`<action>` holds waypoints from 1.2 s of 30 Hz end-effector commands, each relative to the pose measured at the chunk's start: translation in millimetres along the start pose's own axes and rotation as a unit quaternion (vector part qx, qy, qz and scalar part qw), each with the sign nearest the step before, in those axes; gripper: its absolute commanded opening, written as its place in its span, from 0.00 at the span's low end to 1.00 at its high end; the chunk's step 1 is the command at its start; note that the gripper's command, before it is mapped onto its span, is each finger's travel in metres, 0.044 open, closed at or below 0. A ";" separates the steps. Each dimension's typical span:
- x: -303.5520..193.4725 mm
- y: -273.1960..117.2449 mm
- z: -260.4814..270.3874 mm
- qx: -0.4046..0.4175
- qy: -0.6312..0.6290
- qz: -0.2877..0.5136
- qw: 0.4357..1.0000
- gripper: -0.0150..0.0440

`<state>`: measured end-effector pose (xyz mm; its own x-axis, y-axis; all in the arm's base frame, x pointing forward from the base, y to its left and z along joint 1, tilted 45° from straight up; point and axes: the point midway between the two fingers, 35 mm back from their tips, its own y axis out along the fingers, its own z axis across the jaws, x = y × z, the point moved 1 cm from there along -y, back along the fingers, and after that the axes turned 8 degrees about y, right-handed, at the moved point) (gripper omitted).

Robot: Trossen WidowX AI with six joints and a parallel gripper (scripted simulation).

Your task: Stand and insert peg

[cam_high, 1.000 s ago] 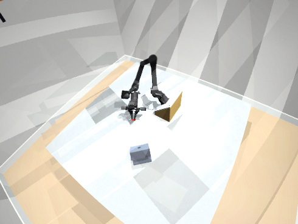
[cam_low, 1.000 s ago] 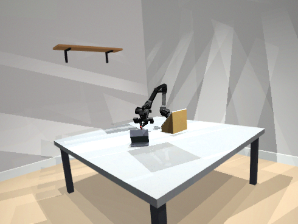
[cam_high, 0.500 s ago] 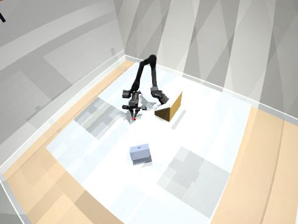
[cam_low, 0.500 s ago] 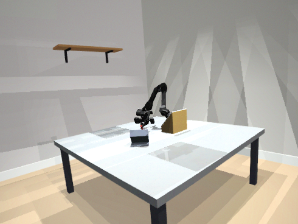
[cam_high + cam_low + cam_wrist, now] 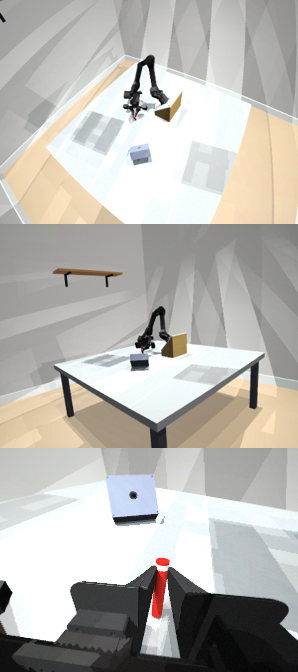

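My gripper [image 5: 134, 116] [image 5: 142, 349] [image 5: 161, 569] is shut on the red peg [image 5: 134, 118] [image 5: 142, 351] [image 5: 159, 593], with its fingertips near the white-banded end. In the wrist view the banded end is nearest and the plain end runs down and away between the fingers. I cannot tell the gap between the plain end and the table. The blue-grey sloped panel [image 5: 140, 154] [image 5: 139, 357] [image 5: 120, 504] stands apart from the peg, further out from the arm. Its one dark hole [image 5: 139, 147] [image 5: 133, 495] shows in the face.
A tan wedge-shaped block [image 5: 176, 106] [image 5: 179, 346] stands close beside the arm's base, to the right of the gripper in the top and exterior views. The white table [image 5: 164, 179] [image 5: 121, 382] carries shadow patches. A wooden shelf [image 5: 88, 272] hangs on the wall.
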<state>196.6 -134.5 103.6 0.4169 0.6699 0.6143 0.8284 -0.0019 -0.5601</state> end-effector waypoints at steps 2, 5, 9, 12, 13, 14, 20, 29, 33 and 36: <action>-1.3 -3.4 -1.7 0.001 -0.002 -0.022 1.000 0.34; -2.6 -5.1 -1.8 0.003 -0.002 -0.034 0.999 0.34; -4.4 -7.4 -1.9 0.006 -0.002 -0.051 0.999 0.34; -5.8 -9.0 -2.0 0.008 -0.002 -0.064 0.998 0.34; -6.3 -9.5 -2.0 0.009 -0.002 -0.068 0.998 0.34; -6.8 -10.0 -2.0 0.009 -0.002 -0.073 0.997 0.34; -9.8 -13.1 -2.2 0.013 -0.002 -0.098 0.995 0.34; -8.5 -15.4 -2.2 0.010 -0.002 -0.079 0.997 0.34; -9.3 -14.8 -2.0 0.010 -0.001 -0.081 0.997 0.34; -10.6 -14.0 -1.8 0.011 0.000 -0.082 0.997 0.34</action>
<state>181.2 -141.6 106.7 0.2784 0.6579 0.6998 0.8765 0.1239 -0.4652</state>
